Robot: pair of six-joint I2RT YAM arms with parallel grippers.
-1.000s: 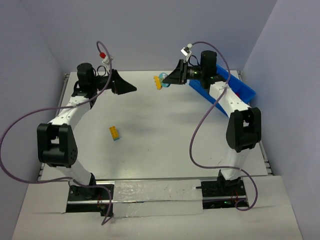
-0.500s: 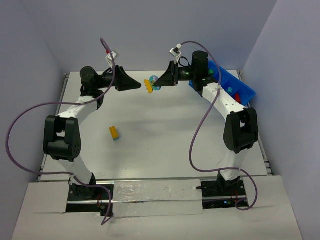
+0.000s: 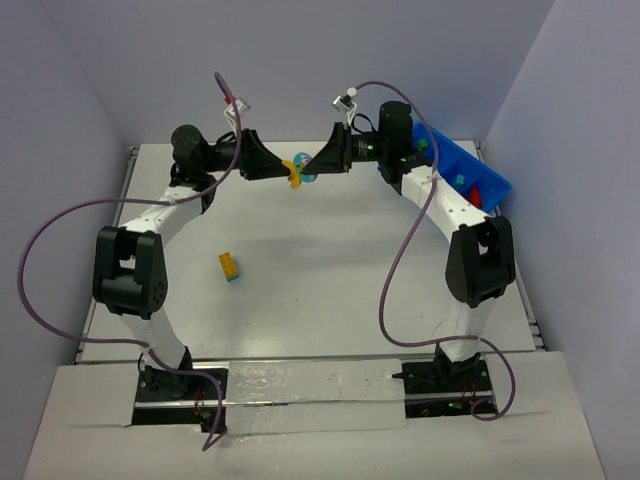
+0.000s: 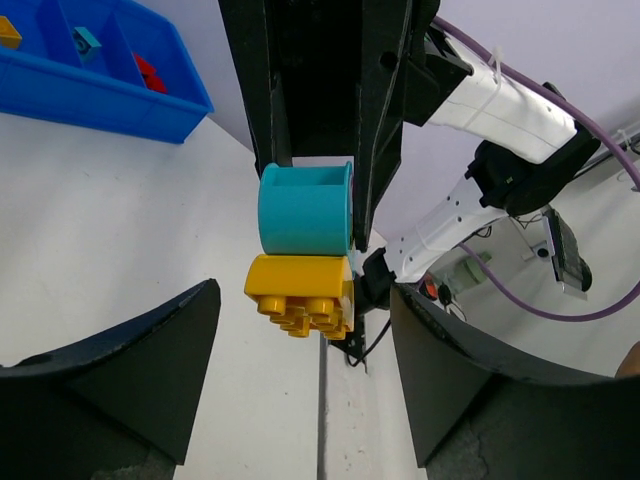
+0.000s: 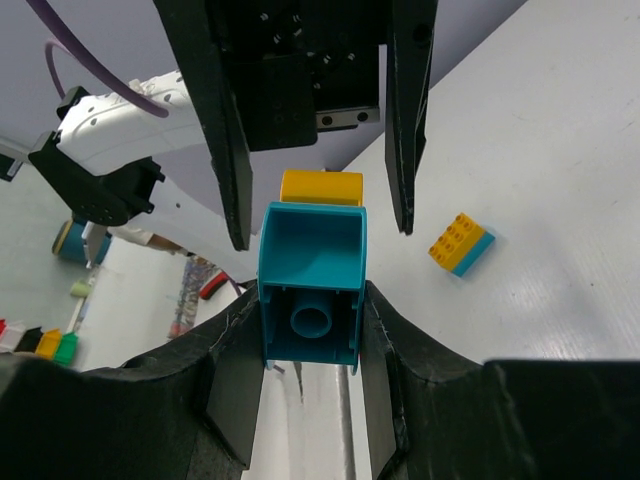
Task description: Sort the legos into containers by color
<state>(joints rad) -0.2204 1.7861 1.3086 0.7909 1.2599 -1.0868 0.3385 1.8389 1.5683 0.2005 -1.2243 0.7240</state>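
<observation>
My right gripper (image 3: pixel 316 166) is shut on a light blue brick (image 5: pixel 312 290) with a yellow brick (image 5: pixel 320 187) stuck on its far end, held in the air over the table's far side. My left gripper (image 3: pixel 284 169) is open, and its fingers (image 5: pixel 222 130) flank the yellow brick (image 4: pixel 300 295) with a gap on each side, not touching. In the left wrist view the light blue brick (image 4: pixel 305 210) sits between the right gripper's black fingers. Another yellow and light blue pair (image 3: pixel 230 266) lies on the table at the left, also in the right wrist view (image 5: pixel 461 243).
The bright blue bin (image 3: pixel 492 183) stands at the far right behind the right arm. Its compartments hold a green brick (image 3: pixel 425 145), a light blue brick (image 3: pixel 460 180) and a red brick (image 3: pixel 475 197). It also shows in the left wrist view (image 4: pixel 100 95). Purple cables loop beside both arms.
My right gripper carried the brick pair to the left. My left gripper swung right to meet it, and its open fingers now sit on either side of the yellow brick.
</observation>
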